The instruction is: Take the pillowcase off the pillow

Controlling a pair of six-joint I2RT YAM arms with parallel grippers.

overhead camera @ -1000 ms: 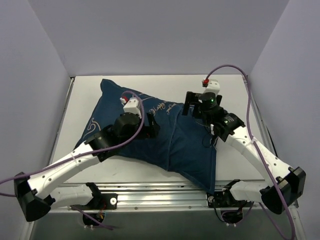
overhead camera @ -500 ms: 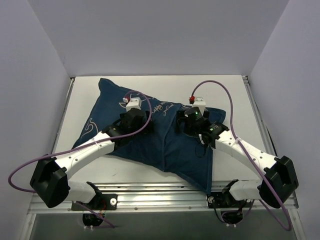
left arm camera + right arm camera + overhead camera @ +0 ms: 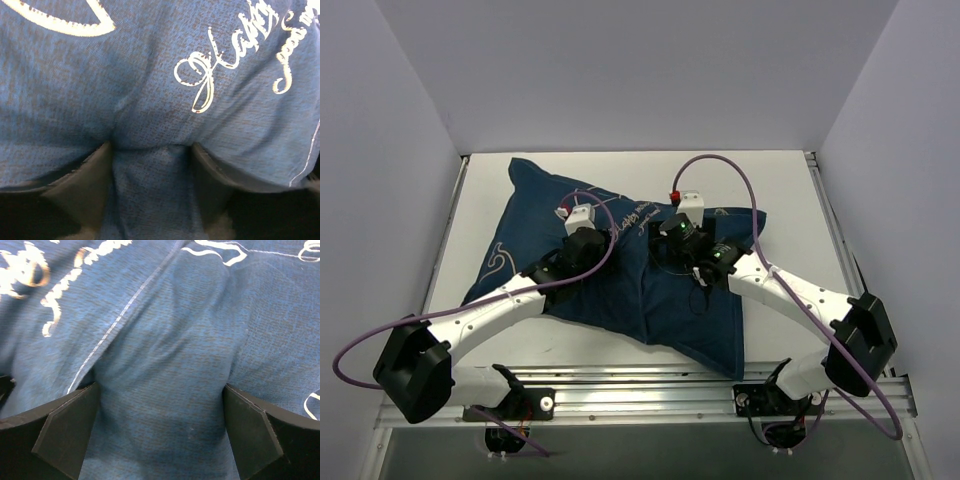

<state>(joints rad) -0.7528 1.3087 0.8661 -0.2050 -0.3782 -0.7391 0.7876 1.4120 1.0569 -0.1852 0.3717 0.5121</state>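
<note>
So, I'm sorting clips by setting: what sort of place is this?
Probably a lab test cell: plain pale walls box in a white table, and robot arms are bolted to a metal rail at its edge.

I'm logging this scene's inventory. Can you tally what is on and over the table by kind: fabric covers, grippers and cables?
Navy pillowcase: 1
Grippers, the left gripper and the right gripper: 2
Purple cables, one per arm: 2
Total: 5
</note>
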